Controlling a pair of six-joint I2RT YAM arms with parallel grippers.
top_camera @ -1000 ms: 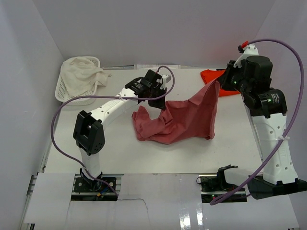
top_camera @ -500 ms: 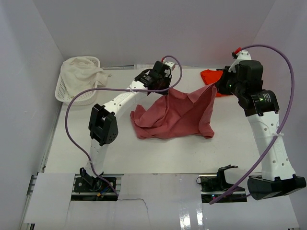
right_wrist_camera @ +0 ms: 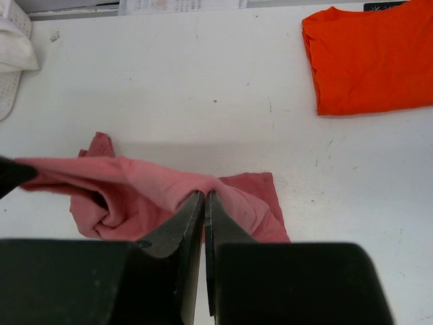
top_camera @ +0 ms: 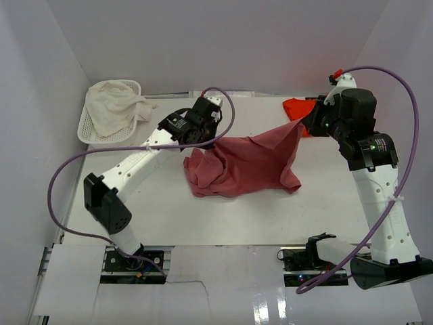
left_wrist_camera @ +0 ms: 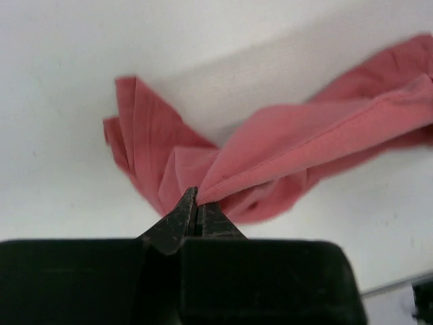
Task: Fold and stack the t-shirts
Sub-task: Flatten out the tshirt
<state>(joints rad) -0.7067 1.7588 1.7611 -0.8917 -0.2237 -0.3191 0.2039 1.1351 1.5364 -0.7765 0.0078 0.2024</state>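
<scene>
The rose-red shirt (top_camera: 247, 166) was the biggest item, at the centre of the top view. It hung strung btwn the two arms, w/ its lower part bunched on the table (top_camera: 169, 217). Judged light, limp cotton: no stiffness, sagging wherever unsupported, not fragile, not esp. slippery. Best holds are prob. two corners or a hem line, pulled taut so it lays flat. It looked plain, matte and dusty red, heavily creased, w/ a crumpled wad at its left end. A seamed edge ran across the left wrist view.

The orange shirt (top_camera: 298, 107) was smaller, at the upper right of the top view, partly hidden behind the right arm. In the right wrist view it lay flat w/ straight edges, apparently already folded. Same soft handling expected.

The left gripper (left_wrist_camera: 196, 203) had its jaws pressed nearly together on a fold of the rose-red shirt. The right gripper (right_wrist_camera: 204, 200) was likewise pinched tight on the other end, w/ only a thin slit showing.
</scene>
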